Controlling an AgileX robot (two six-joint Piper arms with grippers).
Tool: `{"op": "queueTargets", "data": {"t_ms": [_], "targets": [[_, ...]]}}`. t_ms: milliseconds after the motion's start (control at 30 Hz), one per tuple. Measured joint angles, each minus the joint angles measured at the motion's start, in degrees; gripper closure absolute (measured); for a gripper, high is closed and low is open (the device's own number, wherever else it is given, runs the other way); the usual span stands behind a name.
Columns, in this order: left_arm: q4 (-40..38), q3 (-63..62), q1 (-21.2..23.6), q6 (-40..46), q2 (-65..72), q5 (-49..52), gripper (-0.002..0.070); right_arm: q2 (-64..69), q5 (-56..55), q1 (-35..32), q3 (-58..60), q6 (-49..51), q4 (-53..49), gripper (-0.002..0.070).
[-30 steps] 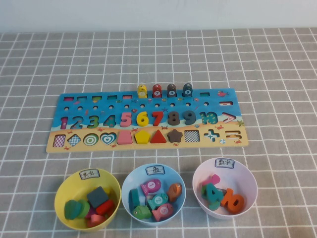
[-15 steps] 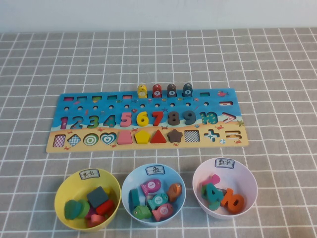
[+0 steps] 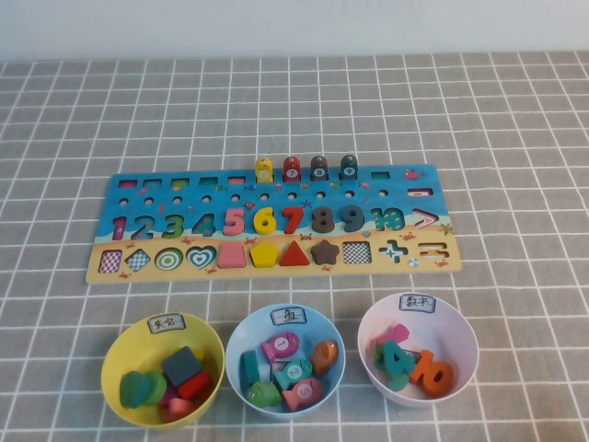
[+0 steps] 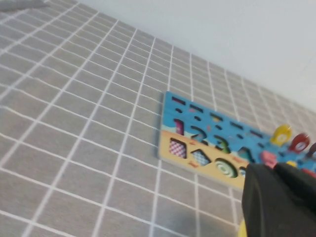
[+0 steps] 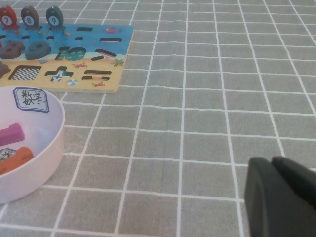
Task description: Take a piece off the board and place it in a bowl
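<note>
Here we see the piece, a small flat pink four-sided block, seated in its cut-out in the tan lower strip of the board, between the heart-shaped cut-out on its left and the yellow pentagon on its right. The board lies flat on the grey checked cloth, with the coloured numbers running along its blue part and four fish-topped pegs standing along the far edge.

Near the front edge of the table stand three bowls in a row. The yellow bowl is on the left, below the board's left half, and holds several coloured blocks; its white label sits at the far rim. Beside it is the light blue bowl with fish pieces, and then the pale pink bowl with numbers.

Neither arm appears in the high view. We find the left gripper only as a dark mass in its wrist view, near the board's left end, and the right gripper likewise, over bare cloth beside the pale pink bowl. Each gripper's fingers are together.
</note>
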Motion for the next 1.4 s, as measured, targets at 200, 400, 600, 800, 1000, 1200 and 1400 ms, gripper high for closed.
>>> {"op": "queueTargets", "data": {"t_ms": [200,400,600,800,1000,1200,1400], "targets": [[-2.69,0.0,0.0,-2.94,0.0,-0.92,0.0678,0.0,0.0,0.0,0.0,0.0,0.0,0.0694],[-6.14,-0.16,0.0,-4.4,0.0,-2.63,0.0678,0.0,0.0,0.0,0.0,0.0,0.0,0.0694],[-6.69,-9.31,0.0,-3.27,2.42,7.21,0.0678,0.0,0.0,0.0,0.0,0.0,0.0,0.0694],[-6.3,-22.4,0.0,2.88,16.46,21.7,0.0678,0.0,0.0,0.0,0.0,0.0,0.0,0.0694],[-7.16,-34.46,0.0,16.03,32.31,31.8,0.0678,0.0,0.0,0.0,0.0,0.0,0.0,0.0694],[-12.99,-44.76,0.0,35.53,47.36,39.01,0.0678,0.0,0.0,0.0,0.0,0.0,0.0,0.0694],[-15.96,-54.62,0.0,49.12,63.1,47.13,0.0678,0.0,0.0,0.0,0.0,0.0,0.0,0.0694]]}}
